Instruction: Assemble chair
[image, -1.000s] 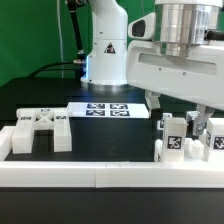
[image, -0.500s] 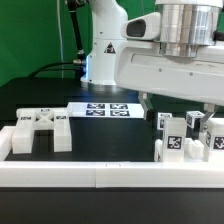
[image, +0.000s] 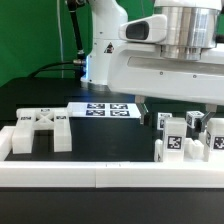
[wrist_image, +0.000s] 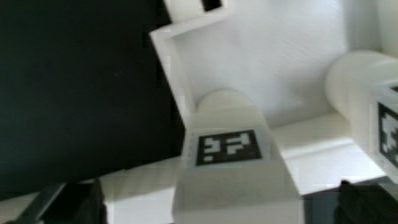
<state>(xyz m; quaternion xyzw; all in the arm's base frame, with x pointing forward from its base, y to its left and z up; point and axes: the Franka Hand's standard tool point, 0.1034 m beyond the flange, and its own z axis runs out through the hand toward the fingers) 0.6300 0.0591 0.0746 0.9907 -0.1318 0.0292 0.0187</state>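
In the exterior view the white arm (image: 165, 60) hangs over a cluster of upright chair blocks (image: 178, 140) at that view's right, each with a square black-and-white tag. Another tagged chair piece (image: 40, 130) lies at the left. Both sit just inside the border rail (image: 100, 176). The marker board (image: 100, 108) lies flat on the black table (image: 40, 100) behind them. A warning triangle label (image: 107, 47) marks the arm's base; no words are legible. In the wrist view the gripper (wrist_image: 205, 205) stands wide, its dark fingertips (wrist_image: 45, 205) either side of a tagged chair post (wrist_image: 228, 150) without gripping it.
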